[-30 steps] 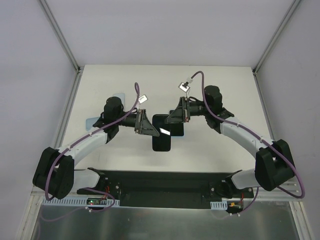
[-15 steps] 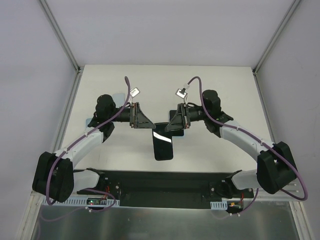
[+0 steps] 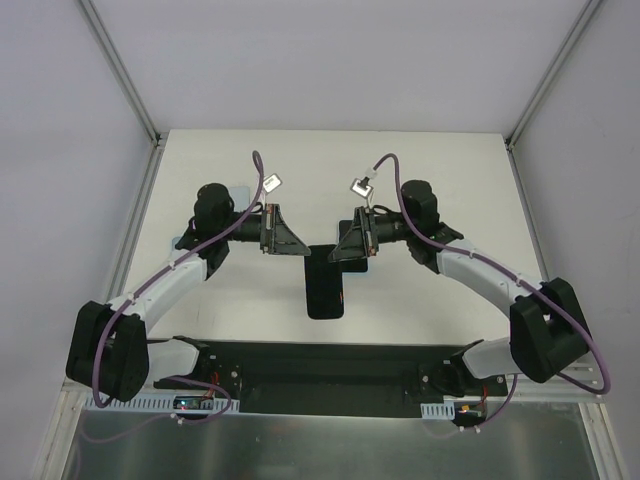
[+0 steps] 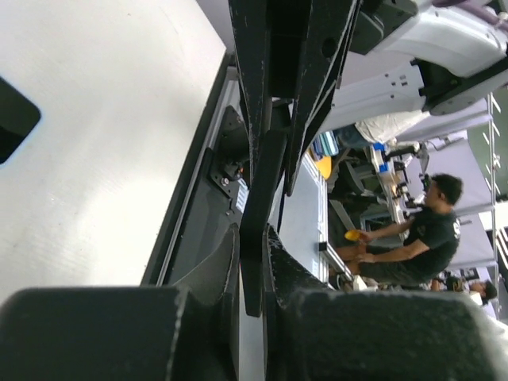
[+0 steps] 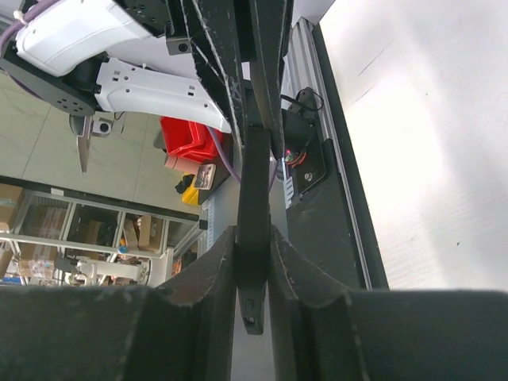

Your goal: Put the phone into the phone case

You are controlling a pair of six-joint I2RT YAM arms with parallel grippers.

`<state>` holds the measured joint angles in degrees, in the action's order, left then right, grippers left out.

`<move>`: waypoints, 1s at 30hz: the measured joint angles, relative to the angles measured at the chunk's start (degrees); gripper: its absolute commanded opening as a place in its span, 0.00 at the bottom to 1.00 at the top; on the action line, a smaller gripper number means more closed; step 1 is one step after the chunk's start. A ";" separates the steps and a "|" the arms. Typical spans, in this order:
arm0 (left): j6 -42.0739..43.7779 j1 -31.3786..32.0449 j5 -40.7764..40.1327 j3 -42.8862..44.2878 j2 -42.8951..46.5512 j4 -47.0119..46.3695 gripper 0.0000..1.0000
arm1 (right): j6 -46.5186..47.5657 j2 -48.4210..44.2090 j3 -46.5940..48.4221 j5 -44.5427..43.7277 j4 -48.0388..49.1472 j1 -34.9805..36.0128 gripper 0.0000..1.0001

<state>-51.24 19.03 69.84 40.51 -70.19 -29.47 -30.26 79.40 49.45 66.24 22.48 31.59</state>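
Observation:
A thin black slab, the phone [image 3: 324,288], is held roughly level above the table between the two arms. My left gripper [image 3: 304,251] grips its far end from the left. My right gripper [image 3: 334,251] grips the same end from the right. The left wrist view has the phone [image 4: 259,178] edge-on, with my left gripper [image 4: 252,250] shut on it. In the right wrist view the phone [image 5: 255,171] is pinched by my right gripper [image 5: 254,250]. A dark piece with a blue rim [image 4: 9,119] lies on the table; I cannot tell if it is the phone case.
A pale blue flat thing [image 3: 183,243] lies on the table under the left forearm. The black base rail [image 3: 320,365] runs along the near edge. Grey walls and metal posts [image 3: 130,90] bound the white table [image 3: 440,190] at the back and sides.
The left gripper has shifted slightly back, the right one slightly toward the near edge. The left jaws closed onto the phone. The phone has moved a little toward the near edge and lost its bright glare.

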 measured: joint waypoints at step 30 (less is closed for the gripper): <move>3.98 0.81 -5.27 -4.83 2.56 6.38 0.04 | -3.17 2.99 1.97 -6.60 0.59 -0.02 0.26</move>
<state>-47.27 19.84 64.58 35.68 -67.64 -23.09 -33.43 82.39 51.42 59.64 23.07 31.57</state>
